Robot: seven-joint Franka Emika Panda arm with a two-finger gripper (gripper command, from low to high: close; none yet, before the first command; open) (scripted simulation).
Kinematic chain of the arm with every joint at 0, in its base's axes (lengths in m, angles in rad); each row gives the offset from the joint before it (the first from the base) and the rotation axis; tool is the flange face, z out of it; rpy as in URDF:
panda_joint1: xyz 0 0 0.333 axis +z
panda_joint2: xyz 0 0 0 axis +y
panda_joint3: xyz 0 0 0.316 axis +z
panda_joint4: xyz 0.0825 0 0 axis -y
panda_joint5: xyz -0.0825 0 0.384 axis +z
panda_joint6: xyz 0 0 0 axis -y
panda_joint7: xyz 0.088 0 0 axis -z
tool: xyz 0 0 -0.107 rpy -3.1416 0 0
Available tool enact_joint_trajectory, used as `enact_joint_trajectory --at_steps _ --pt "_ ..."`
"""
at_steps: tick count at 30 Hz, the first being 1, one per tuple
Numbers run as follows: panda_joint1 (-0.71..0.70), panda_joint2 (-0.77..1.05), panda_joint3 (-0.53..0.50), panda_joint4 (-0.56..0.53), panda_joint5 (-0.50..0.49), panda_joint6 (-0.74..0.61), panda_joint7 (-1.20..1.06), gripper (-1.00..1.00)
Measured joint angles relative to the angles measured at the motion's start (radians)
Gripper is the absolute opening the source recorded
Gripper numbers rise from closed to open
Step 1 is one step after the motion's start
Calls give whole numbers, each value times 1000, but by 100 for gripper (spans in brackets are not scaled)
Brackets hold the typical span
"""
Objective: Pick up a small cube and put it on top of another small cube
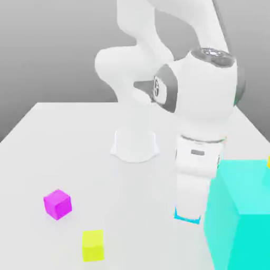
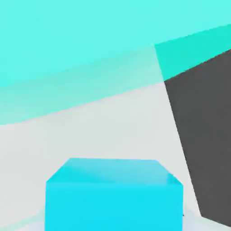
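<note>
The sky-blue cube [image 1: 187, 219] is in the lower right part of the exterior view, where a thin blue edge of it peeks out under the gripper [image 1: 189, 210]. The gripper is clamped on this cube, pointing downward; whether the cube touches the table [image 1: 142, 211] cannot be told. In the hand view the cube looms large and close.

Just beside it, towards the exterior view's right, stands the huge turquoise cube [image 1: 240, 211], cut off by the frame's edge. A small orange-yellow patch [image 1: 269, 162] shows at the right edge, too little of it to name. Well apart, in the lower left, lie the yellow cube [image 1: 93, 246] and, higher and further left, the magenta cube [image 1: 57, 204], apart from each other. The white arm [image 1: 205, 95] reaches down from the upper middle, its base [image 1: 135, 146] standing behind.
</note>
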Motion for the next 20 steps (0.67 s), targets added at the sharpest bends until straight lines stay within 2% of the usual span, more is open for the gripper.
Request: enact_joint_trajectory --at_steps 6,10,12,14,15,20 --pt "107 -91 63 167 37 -260 -42 -100" --pt "185 -99 125 276 100 -397 44 -100" --pt "211 -77 145 287 121 -395 100 -100" --pt "215 -46 148 249 122 -329 117 -100" --pt "215 -30 149 225 119 -289 122 100" --pt "215 -30 149 225 119 -289 122 100"
